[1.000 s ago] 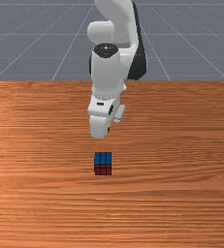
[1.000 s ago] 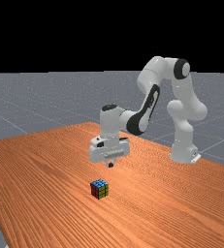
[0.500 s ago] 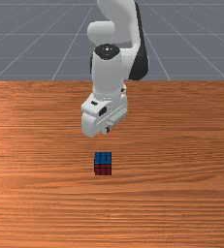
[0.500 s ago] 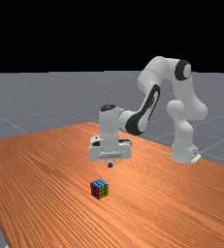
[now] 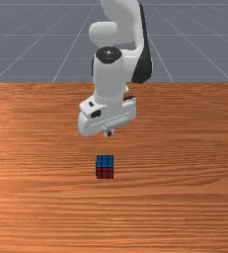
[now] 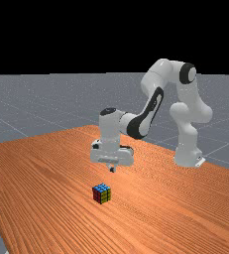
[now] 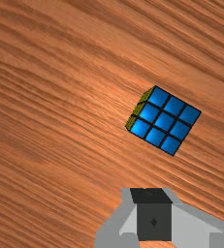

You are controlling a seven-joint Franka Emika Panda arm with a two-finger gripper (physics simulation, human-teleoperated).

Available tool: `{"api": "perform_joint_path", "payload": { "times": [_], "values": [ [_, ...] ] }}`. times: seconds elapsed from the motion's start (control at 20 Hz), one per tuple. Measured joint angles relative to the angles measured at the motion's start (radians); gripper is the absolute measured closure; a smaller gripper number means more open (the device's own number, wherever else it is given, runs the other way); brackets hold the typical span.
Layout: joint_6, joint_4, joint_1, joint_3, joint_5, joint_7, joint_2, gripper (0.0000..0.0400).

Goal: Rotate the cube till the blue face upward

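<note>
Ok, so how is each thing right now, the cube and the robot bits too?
Cube: blue face up, on the table, not held.
Gripper: shut on nothing, up off the table.
Arm: bent, reaching out over the table.
Table: flat, holding up the cube.

Cube [image 7: 165, 120] near the closed fingers [image 7: 152, 197], 9 blue squares upward, 1 yellow side visible.

One cube [image 7: 165, 120], one robot arm [image 6: 187, 129], one hand [image 6: 112, 169], one wooden table [image 5: 184, 207]
</note>
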Motion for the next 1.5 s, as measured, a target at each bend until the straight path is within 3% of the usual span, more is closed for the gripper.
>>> {"api": "perform_joint_path", "payload": {
  "times": [0.7, 1.1, 1.5],
  "values": [
    [-0.060, 0.067, 0.060, -0.074, 0.082, 0.468, 0.051, 0.0400],
    [-0.066, 0.302, 0.035, -0.061, 0.098, 0.490, 0.241, 0.0400],
    [-0.045, 0.326, 0.032, -0.052, 0.106, 0.500, 0.309, 0.0400]
  ]
}}
